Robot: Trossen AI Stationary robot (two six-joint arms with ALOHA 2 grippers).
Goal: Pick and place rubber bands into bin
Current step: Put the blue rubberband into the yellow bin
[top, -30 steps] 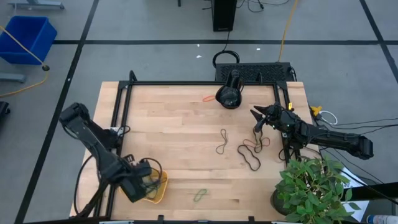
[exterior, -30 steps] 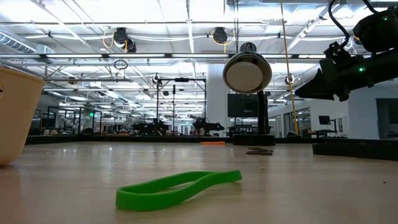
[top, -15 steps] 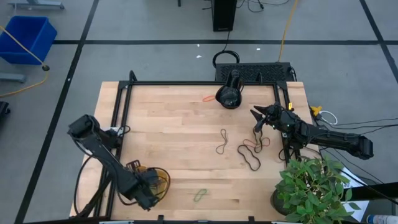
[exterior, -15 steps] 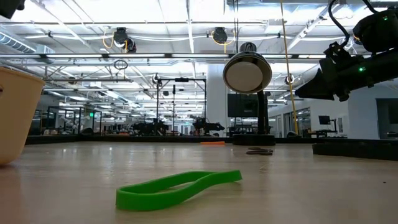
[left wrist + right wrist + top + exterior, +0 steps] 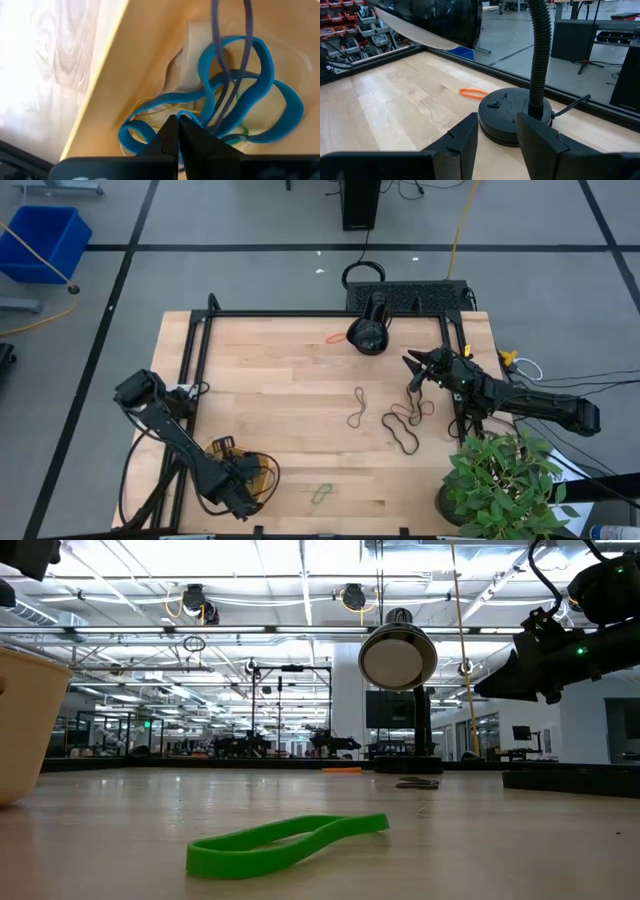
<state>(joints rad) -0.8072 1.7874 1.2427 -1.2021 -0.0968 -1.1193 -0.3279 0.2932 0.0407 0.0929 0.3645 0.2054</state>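
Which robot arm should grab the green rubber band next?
Probably the left. Its claw is over the bin at the table's front left, and the green rubber band lies just beside it. The right claw is far off, near the lamp base.

honestly there's no text, label, brand, number or sign i can read in any of these views, not on the pale wooden surface (image 5: pixel 300 380), the shallow orange-yellow plastic bin (image 5: pixel 150 65) or the black gooseneck desk lamp (image 5: pixel 515 112).
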